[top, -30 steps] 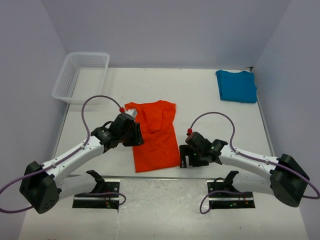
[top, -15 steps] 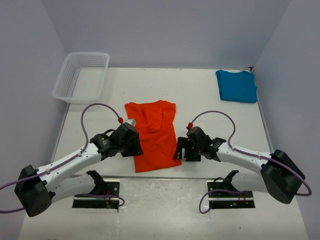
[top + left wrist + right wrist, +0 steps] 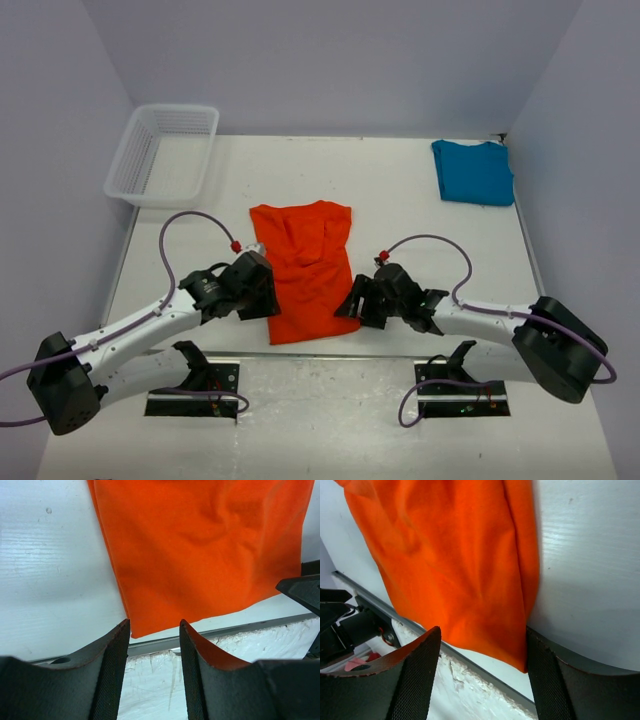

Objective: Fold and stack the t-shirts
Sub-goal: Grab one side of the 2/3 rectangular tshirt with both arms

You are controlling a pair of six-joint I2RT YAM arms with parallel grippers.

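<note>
The orange-red t-shirt (image 3: pixel 305 270) lies flat in the middle of the table, folded into a long narrow strip with a sleeve tucked on top. The teal-blue t-shirt (image 3: pixel 473 172) lies folded at the back right. My left gripper (image 3: pixel 264 300) is low at the orange shirt's near left corner. In the left wrist view its jaws (image 3: pixel 153 625) stand apart with that corner (image 3: pixel 137 627) just ahead of the tips. My right gripper (image 3: pixel 350 300) is at the near right corner; its open jaws (image 3: pixel 483 632) straddle the hem (image 3: pixel 515 650). Neither gripper holds cloth.
A white mesh basket (image 3: pixel 163 153) stands at the back left corner. The table's near edge, a metal strip (image 3: pixel 225 632), runs just below the orange shirt's hem. The two arm bases (image 3: pixel 195 385) (image 3: pixel 460 385) sit in front of that edge.
Both grippers have slid toward the orange shirt's near hem: the left down along its left side, the right leftward onto the near right corner. The right jaws have narrowed somewhat.
</note>
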